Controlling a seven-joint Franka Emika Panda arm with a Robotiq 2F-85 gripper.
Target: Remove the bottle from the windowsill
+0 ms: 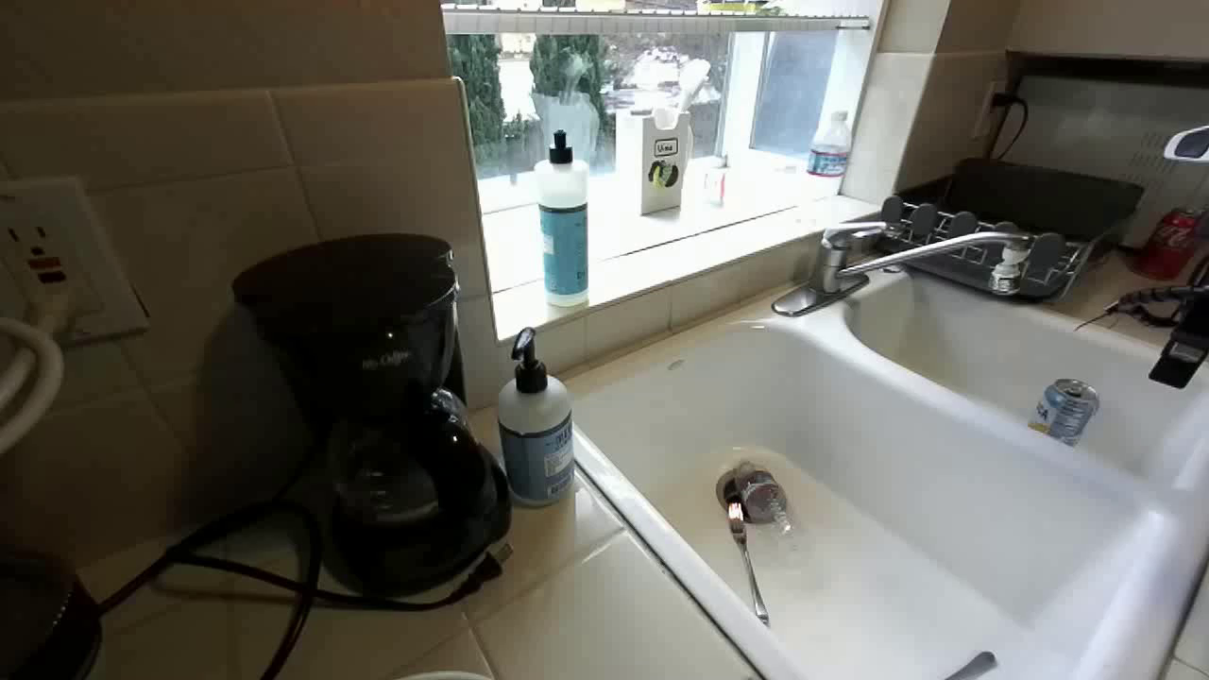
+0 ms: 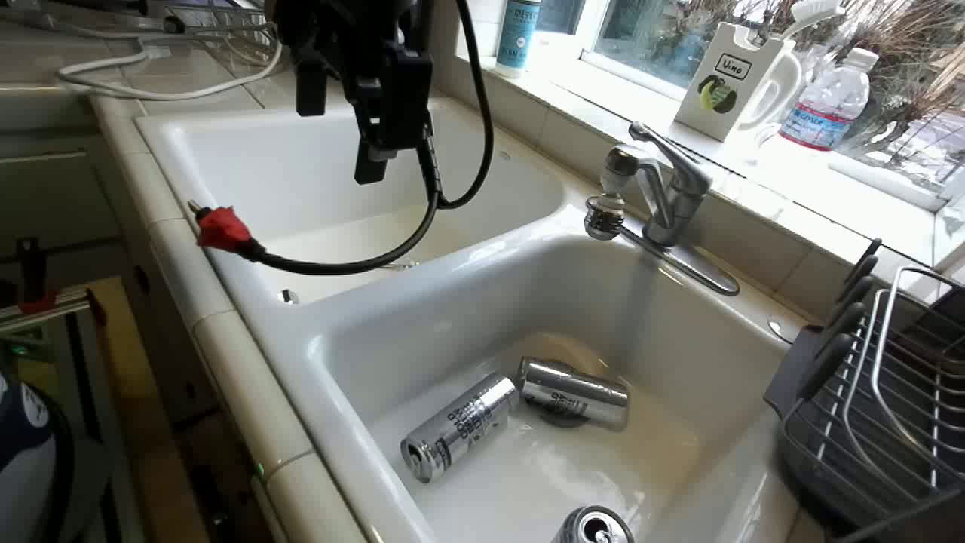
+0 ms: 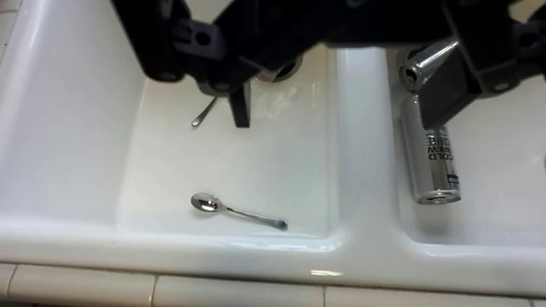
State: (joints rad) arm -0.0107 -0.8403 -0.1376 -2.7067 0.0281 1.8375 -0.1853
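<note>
The bottle (image 1: 565, 246), with teal-blue liquid, a pale upper part and a dark nozzle cap, stands upright on the near end of the windowsill (image 1: 652, 264). In an exterior view only the lower part of the bottle (image 2: 518, 36) shows, at the top edge, on the windowsill (image 2: 573, 102). My gripper (image 2: 341, 128) hangs above the sink, apart from the bottle. In the wrist view the gripper (image 3: 341, 104) has its two fingers wide apart with nothing between them. One dark finger shows at the right edge of an exterior view. The bottle is out of the wrist view.
A white container (image 1: 663, 165) and a small water bottle (image 1: 829, 146) stand on the sill. A pump bottle (image 1: 536, 434) and coffee maker (image 1: 387, 406) stand beside the sink. The faucet (image 2: 671, 188) and dish rack (image 2: 889, 377) rise nearby. Cans (image 2: 461, 426) and a spoon (image 3: 239, 213) lie in the basins.
</note>
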